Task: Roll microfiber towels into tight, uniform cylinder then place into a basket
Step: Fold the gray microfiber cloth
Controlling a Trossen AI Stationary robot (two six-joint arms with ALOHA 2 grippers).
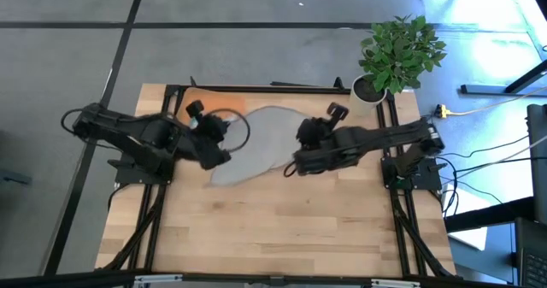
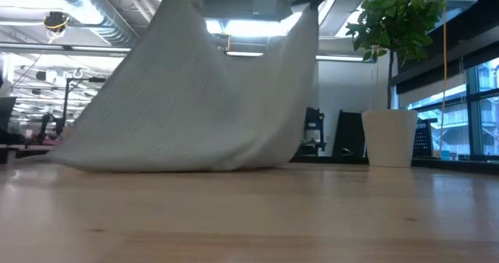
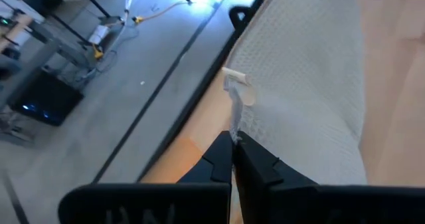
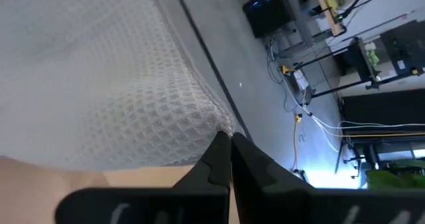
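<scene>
A pale grey towel (image 1: 261, 138) hangs between my two grippers above the table's middle. In the low view it sags like a hammock (image 2: 210, 91), and its lower part (image 2: 156, 163) lies on the wood. My left gripper (image 1: 224, 154) is shut on its left end and my right gripper (image 1: 316, 122) is shut on its right end. A flat orange thing (image 1: 224, 107) shows at the table's far edge, partly hidden behind the towel and my left arm. My left gripper pinches the towel's edge (image 3: 234, 127) between its two fingers, just below a small white tag (image 3: 236, 81). The fingers slant downward. The cloth is lifted here and falls away from the fingers toward the table. My right gripper pinches a corner of the towel (image 4: 220, 125) between its two fingers, at their free ends. The fingers slant downward. The waffle-weave cloth bunches at the corner and hangs away from it, its lower part on the table.
A white pot with a green plant (image 1: 369, 89) stands at the table's far right corner, also seen in the low view (image 2: 387, 138). Bare wood (image 1: 273, 228) stretches from the towel to the near edge. Black frame rails run along the table's sides.
</scene>
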